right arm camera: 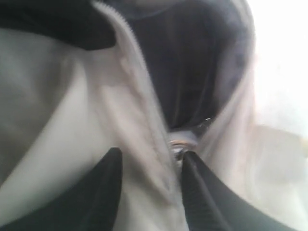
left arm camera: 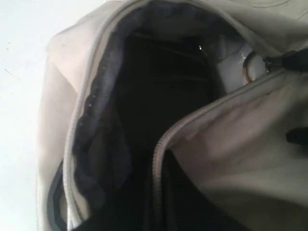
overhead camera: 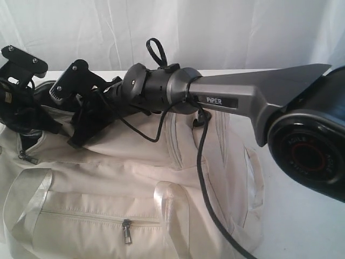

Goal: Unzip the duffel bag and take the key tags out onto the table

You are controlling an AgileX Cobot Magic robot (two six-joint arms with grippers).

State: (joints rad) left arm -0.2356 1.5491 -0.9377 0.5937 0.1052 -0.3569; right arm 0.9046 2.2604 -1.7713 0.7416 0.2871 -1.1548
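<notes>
The cream duffel bag (overhead camera: 108,178) lies on the white table (overhead camera: 302,226) with its top zip partly undone, and the dark lining (left arm camera: 163,96) shows in the gap. My right gripper (right arm camera: 151,154) reaches across from the right and stands open astride the zip line. One fingertip (right arm camera: 190,161) is at the metal ring of a key tag. My left gripper (overhead camera: 27,121) is at the bag's left end, shut on the zip edge (left arm camera: 159,159). The key tag shows inside the opening.
A front pocket with its own zipper pull (overhead camera: 127,231) faces the camera, between two strap handles (overhead camera: 167,210). The right arm's cable (overhead camera: 202,172) hangs across the bag. A white curtain (overhead camera: 215,32) stands behind. Bare table (left arm camera: 24,72) lies beside the bag's end.
</notes>
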